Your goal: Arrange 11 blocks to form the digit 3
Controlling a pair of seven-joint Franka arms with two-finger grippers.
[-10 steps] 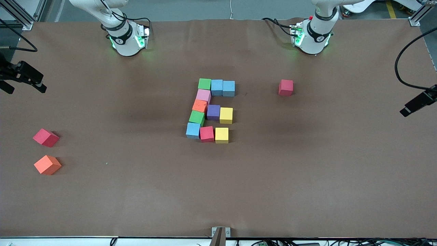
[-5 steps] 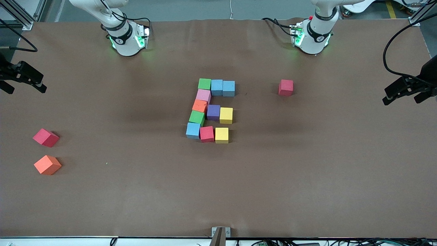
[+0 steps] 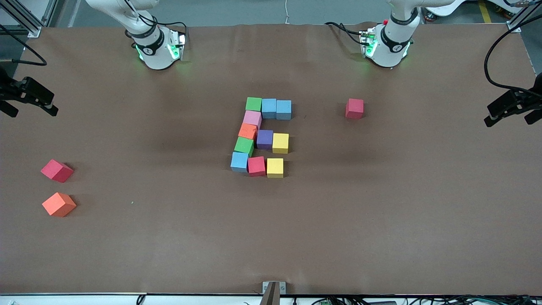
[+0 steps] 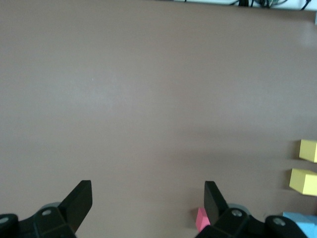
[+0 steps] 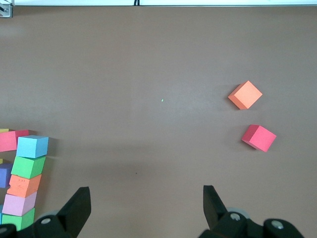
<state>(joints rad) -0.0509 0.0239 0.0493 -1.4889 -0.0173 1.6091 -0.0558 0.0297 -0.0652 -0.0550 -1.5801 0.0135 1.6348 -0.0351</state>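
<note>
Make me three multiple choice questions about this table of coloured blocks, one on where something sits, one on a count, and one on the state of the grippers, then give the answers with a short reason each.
1. Where does the lone red block lie?
A. On top of the figure
B. Apart from the figure, toward the left arm's end of the table
C. Beside the loose orange block

2. How many blocks form the joined figure?
A. Nine
B. Eleven
C. Fourteen

3. How do the grippers stand?
A. Both open, holding nothing
B. Left shut on a yellow block
C. Right shut on a red block

Answers:
1 B: it sits alone on the table, well clear of the figure.
2 B: three rows of three plus two joining cubes.
3 A: the left gripper and the right gripper both show spread fingers with bare table between.
</note>
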